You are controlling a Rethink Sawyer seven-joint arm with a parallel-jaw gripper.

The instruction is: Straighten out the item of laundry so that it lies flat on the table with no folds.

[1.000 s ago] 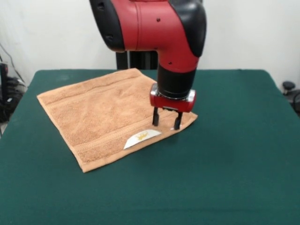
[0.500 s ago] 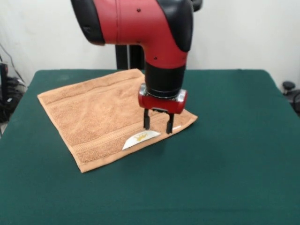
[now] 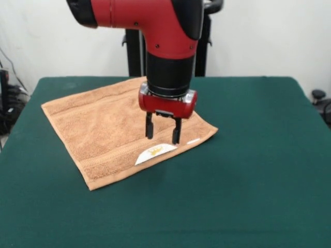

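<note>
Nearest you, the dark green desk point(image 3: 248, 196) is bare felt. Beyond that bare stretch lies the orange-tan towel point(image 3: 103, 129), spread flat on the desk's left half and turned like a diamond, one corner pointing toward you. A white label point(image 3: 155, 151) sits at its near right edge. Just behind the label, the pincer point(image 3: 162, 135) hangs over the towel with its two dark fingers point(image 3: 149, 127) apart and nothing between them. Above it rises the red and black arm point(image 3: 165, 41).
</note>
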